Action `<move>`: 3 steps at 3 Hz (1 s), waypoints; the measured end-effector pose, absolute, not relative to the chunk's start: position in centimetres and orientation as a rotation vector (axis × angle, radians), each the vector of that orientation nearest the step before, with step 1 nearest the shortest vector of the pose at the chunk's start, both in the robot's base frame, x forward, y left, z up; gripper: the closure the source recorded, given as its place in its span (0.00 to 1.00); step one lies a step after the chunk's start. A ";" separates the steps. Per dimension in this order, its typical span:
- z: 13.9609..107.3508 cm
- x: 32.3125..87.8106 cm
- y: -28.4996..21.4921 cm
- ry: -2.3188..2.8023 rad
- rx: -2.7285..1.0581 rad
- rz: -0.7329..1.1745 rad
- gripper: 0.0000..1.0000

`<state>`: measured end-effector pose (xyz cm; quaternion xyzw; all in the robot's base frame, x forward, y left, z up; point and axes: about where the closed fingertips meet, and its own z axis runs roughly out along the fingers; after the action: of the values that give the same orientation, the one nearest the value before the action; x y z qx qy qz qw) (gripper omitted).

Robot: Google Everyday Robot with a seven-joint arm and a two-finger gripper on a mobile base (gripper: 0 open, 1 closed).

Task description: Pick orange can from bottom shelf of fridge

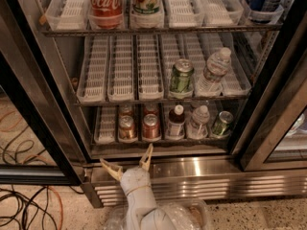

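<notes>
The gripper [126, 156] hangs low before the fridge [216, 169] base, its fingers [146, 157] spread wide, holding and touching nothing. Its arm is cut off below. The orange can [126, 127] stands upright, silver top up, at the front of the bottom shelf [105, 126], just beside a redder can [150, 127].
</notes>
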<state>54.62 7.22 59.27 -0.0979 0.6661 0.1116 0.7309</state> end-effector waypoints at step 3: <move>60.2 57.1 7.5 1.470 -0.235 0.195 0.00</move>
<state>57.14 7.49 60.16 -0.1070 0.6679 0.0884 0.7312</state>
